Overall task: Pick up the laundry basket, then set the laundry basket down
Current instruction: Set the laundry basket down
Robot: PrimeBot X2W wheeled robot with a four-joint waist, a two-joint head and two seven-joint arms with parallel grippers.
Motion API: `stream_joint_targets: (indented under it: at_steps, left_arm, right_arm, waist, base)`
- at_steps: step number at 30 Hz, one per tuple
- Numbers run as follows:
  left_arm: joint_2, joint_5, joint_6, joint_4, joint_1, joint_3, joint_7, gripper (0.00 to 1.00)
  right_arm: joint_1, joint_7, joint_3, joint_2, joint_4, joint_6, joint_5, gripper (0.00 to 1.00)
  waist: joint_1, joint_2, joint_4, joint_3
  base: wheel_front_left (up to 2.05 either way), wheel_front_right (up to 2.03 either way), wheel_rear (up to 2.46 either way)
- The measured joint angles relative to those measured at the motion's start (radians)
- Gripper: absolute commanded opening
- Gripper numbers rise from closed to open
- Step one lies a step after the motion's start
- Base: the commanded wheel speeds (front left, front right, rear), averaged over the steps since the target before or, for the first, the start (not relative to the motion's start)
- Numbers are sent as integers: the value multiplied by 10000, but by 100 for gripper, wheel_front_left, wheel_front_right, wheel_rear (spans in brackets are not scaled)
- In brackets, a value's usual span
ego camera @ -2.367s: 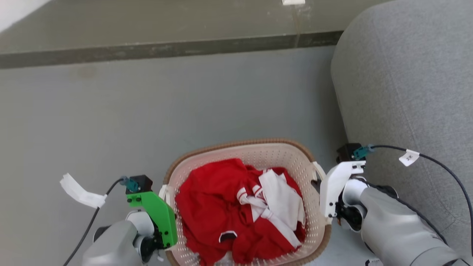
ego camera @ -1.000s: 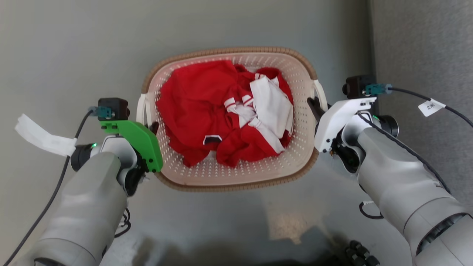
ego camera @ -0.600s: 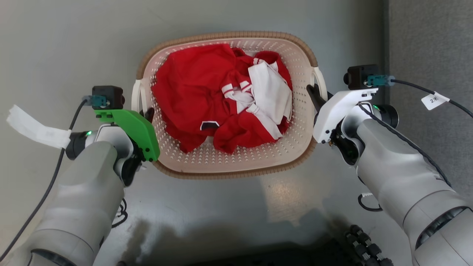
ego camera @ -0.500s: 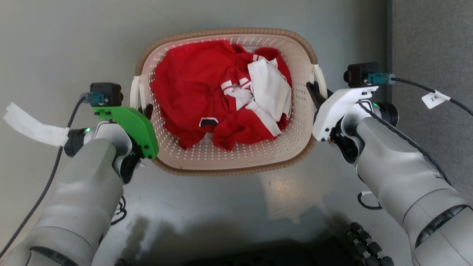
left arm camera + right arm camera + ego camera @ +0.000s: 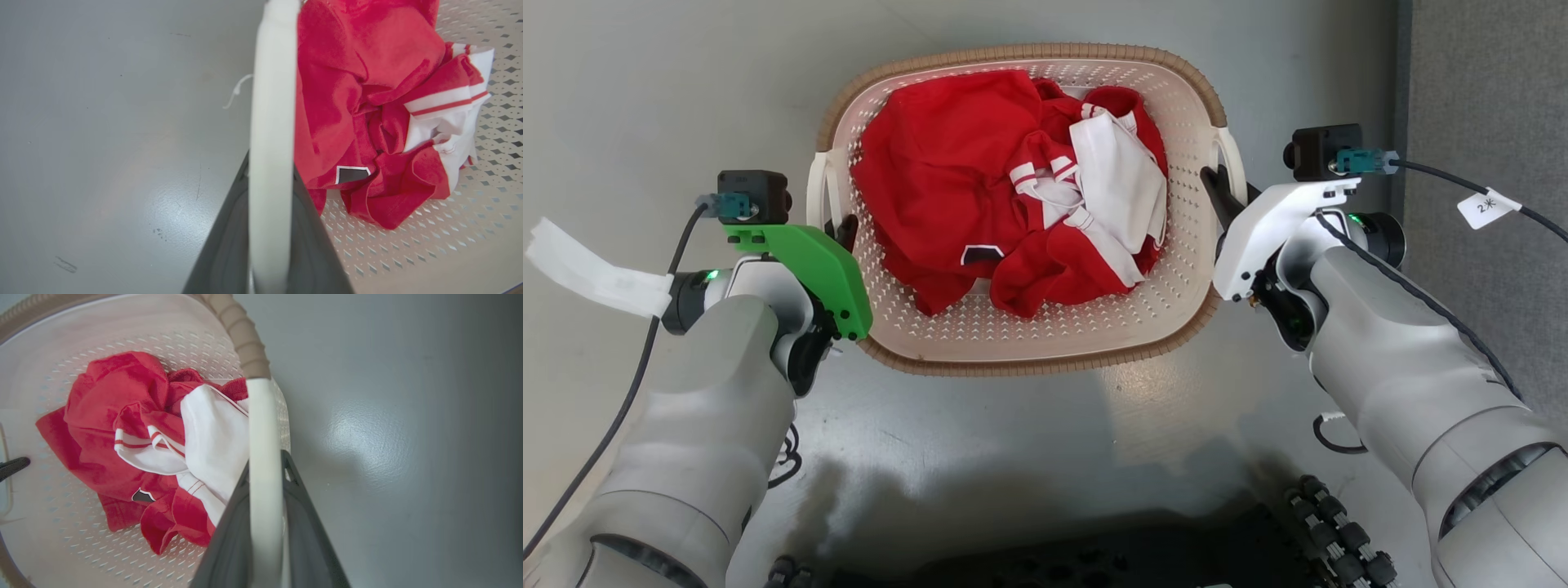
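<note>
The laundry basket [image 5: 1029,336] is cream perforated plastic with a brown woven-look rim, and it holds crumpled red and white clothes [image 5: 947,163]. My left gripper [image 5: 843,233], under its green cover, is shut on the basket's left white handle [image 5: 814,184]. On the opposite side my right gripper [image 5: 1215,189] is shut on the right white handle [image 5: 1232,159]. In the left wrist view the handle [image 5: 271,102] runs straight up between the dark fingers of the left gripper [image 5: 271,163]. The right wrist view shows the same grip: right gripper [image 5: 265,467] around the handle [image 5: 263,428]. Whether the basket's base touches the floor I cannot tell.
Grey smooth floor [image 5: 670,82] surrounds the basket. A grey upholstered seat [image 5: 1486,73] stands close on the right. My black base [image 5: 1094,563] shows at the bottom edge. Cables with white tags [image 5: 588,269] trail from both wrists.
The whole picture has shifted from a forward look to a look straight down. Basket and both grippers have risen together in the picture. Both grips on the handles are unchanged.
</note>
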Motion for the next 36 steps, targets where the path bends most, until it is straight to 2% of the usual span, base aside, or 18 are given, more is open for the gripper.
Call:
stream_joint_targets:
  at_steps: [10,11,12,13,14,15,16,36]
  left_arm:
    - [-29,0,0,88,-21,-71,-125,0]
    - [-31,0,0,98,-32,-79,-134,0]
    - [-33,-2,0,119,-41,-82,-132,1]
    - [-35,-4,0,144,-46,-82,-132,36]
    - [-35,-6,0,161,-56,-82,-132,36]
    - [-35,-6,0,186,-73,-82,-132,97]
    - [-35,-12,-25,207,-92,-81,-132,100]
    - [-2,-35,-59,370,-97,-305,-487,100]
  right_arm:
    - [-21,-69,79,21,94,0,48,0]
    - [-24,-69,90,21,107,0,71,5]
    - [-29,-67,96,23,134,0,82,33]
    - [-30,-67,104,25,159,2,84,67]
    - [-33,-67,107,21,180,6,92,67]
    - [-38,-67,109,12,198,15,94,100]
    - [-42,-67,109,6,221,15,94,100]
    - [-95,-163,150,10,299,15,464,100]
  waist:
    - [0,0,-22,100]
    - [0,0,-23,108]
    - [0,0,-25,114]
    - [-1,0,-26,119]
    - [0,0,-27,123]
    - [-1,0,-28,127]
    - [-1,-2,-28,130]
    - [-1,-1,-73,-370]
  base:
    - [0,0,0]
    - [0,0,0]
    - [0,0,0]
    - [0,0,0]
    - [0,0,0]
    - [0,0,0]
    - [0,0,0]
    - [0,0,0]
